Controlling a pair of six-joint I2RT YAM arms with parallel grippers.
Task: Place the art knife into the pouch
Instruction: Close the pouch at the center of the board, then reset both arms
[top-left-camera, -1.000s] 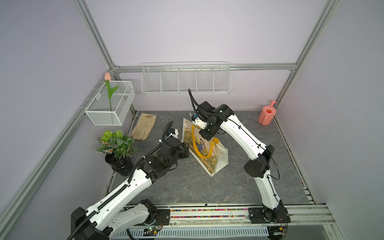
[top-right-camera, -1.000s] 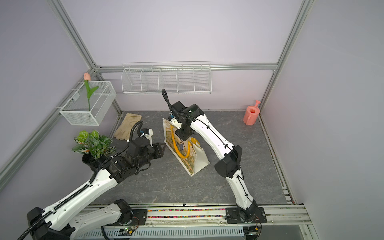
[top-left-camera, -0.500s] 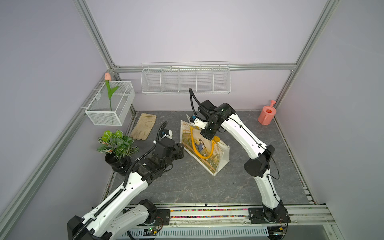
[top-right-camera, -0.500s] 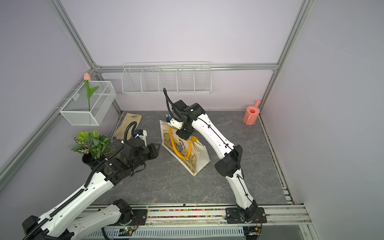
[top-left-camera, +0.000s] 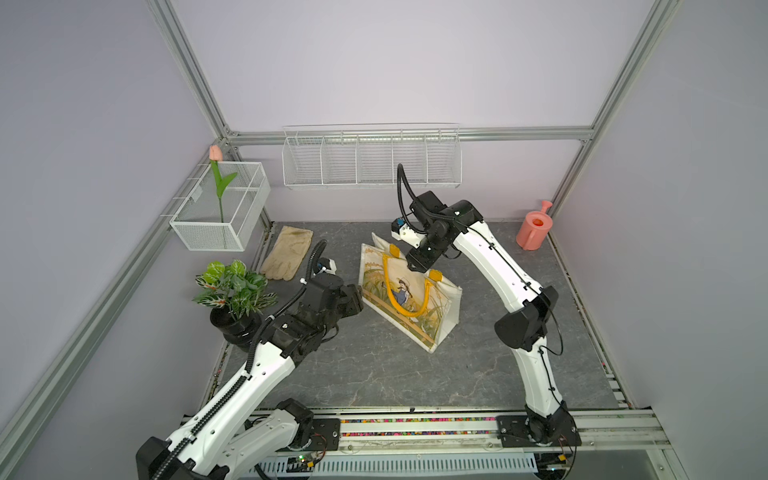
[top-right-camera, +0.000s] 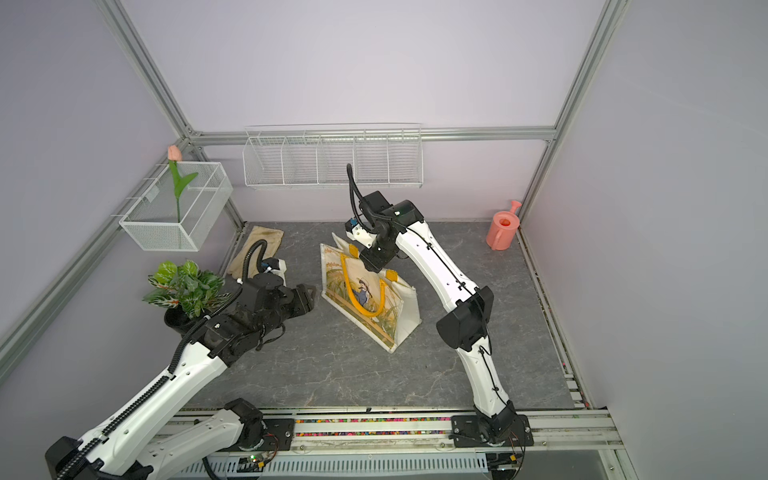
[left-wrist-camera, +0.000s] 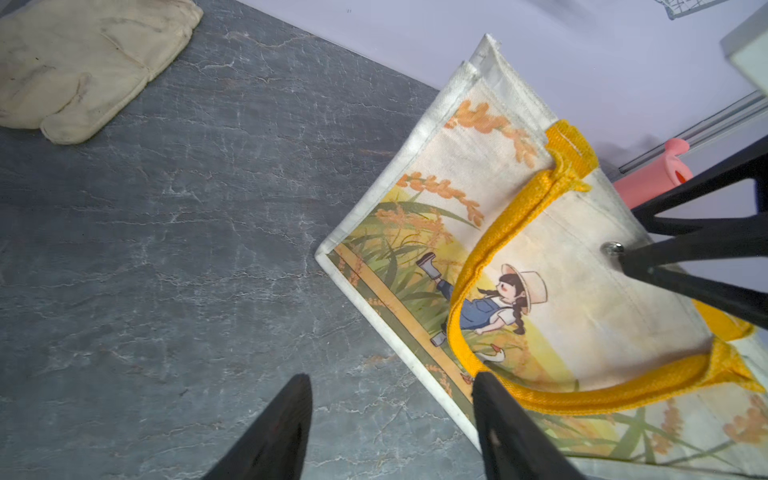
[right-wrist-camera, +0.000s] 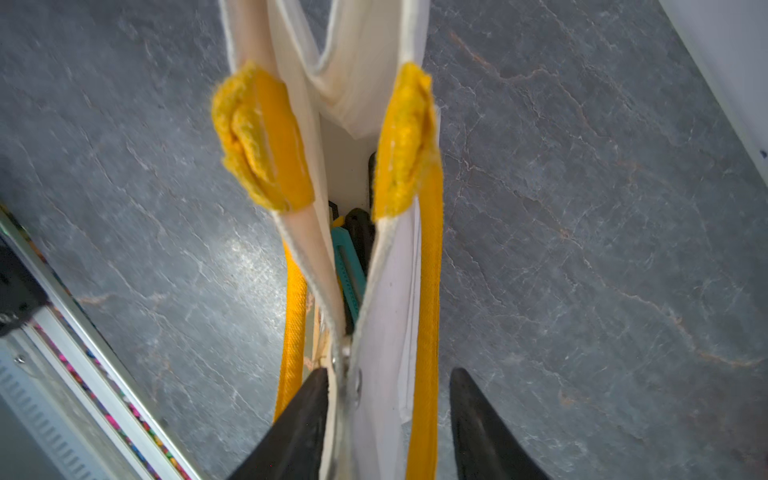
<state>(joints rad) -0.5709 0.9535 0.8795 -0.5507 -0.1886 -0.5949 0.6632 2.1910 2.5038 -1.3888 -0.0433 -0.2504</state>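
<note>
Only a teal sliver of the art knife (right-wrist-camera: 347, 266) shows between the walls of the pouch (right-wrist-camera: 390, 299). The right gripper (right-wrist-camera: 388, 374) stands wide astride its rim; the left gripper (left-wrist-camera: 390, 376) gapes empty.

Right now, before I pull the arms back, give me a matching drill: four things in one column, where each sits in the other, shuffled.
Things:
1. art knife
2. glove
3. tulip
4. watering can

Places:
A. lying flat on the table
B. inside the pouch
C. upright in a far corner
D. standing in the mesh basket

Pairs: 1-B, 2-A, 3-D, 4-C
</note>
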